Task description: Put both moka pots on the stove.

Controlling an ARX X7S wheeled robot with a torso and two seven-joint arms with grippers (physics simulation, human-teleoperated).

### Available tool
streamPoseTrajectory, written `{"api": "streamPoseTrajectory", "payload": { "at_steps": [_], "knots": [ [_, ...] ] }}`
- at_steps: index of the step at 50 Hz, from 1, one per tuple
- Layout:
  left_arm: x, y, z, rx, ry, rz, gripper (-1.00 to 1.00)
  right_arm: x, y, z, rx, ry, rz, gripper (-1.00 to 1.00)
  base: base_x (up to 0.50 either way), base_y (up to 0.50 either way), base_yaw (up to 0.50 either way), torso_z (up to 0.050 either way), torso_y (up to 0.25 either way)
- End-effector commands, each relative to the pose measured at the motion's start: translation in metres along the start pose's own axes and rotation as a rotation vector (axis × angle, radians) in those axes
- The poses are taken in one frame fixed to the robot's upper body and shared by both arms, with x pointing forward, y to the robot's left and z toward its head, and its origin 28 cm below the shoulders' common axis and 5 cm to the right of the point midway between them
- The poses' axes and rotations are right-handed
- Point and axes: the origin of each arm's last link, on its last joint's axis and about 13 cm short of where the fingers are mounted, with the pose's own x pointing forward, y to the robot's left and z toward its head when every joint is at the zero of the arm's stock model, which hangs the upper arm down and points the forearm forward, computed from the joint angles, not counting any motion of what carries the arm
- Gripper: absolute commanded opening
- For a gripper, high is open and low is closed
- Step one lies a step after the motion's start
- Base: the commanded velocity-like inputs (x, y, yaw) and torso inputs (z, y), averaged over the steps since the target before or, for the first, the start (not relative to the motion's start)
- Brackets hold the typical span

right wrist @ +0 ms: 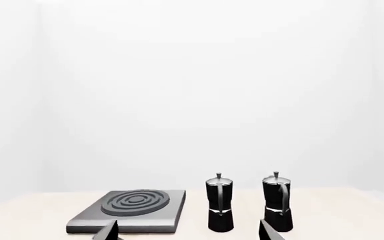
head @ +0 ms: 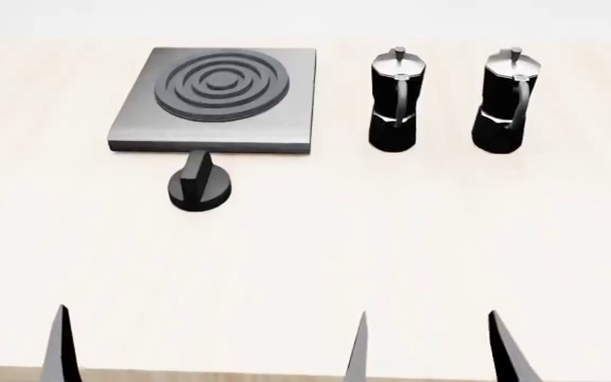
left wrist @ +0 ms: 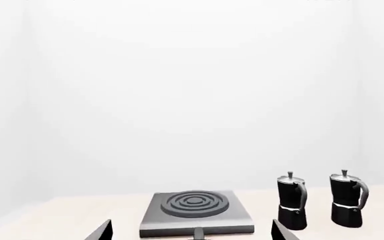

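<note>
Bare simulated kitchen mock-up: pale beige wood-look tabletop against blank white walls. Kitchen cues only: a flat square brushed grey metal stove with dark concentric burner rings and two glossy black faceted moka pots standing beside it

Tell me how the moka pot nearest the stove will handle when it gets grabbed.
The nearer moka pot stands tall on a small base, so a sideways nudge would probably tip it. Its glossy faceted body looks rigid but likely slippery. The narrow waist or curved handle seems the safer hold.
</note>
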Motion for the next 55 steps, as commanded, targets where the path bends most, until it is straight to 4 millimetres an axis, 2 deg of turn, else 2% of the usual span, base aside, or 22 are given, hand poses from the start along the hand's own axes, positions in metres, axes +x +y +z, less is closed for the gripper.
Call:
{"api": "streamPoseTrajectory", "payload": {
  "at_steps": [1, 55],
  "knots": [
    [-0.0015, -0.0005, 0.0032, 0.001, -0.012, -0.003, 1.00, -0.0001, -0.0006, 0.0033, 0.011, -0.012, -0.007, 1.00, 0.21, 0.00, 0.00, 0.000, 0.000],
    [-0.0008, -0.0013, 0.0001, -0.006, -0.004, -0.008, 1.00, -0.0004, 0.0016, 0.0003, -0.010, -0.011, 0.004, 1.00, 0.24, 0.00, 0.00, 0.000, 0.000]
  ]
}}
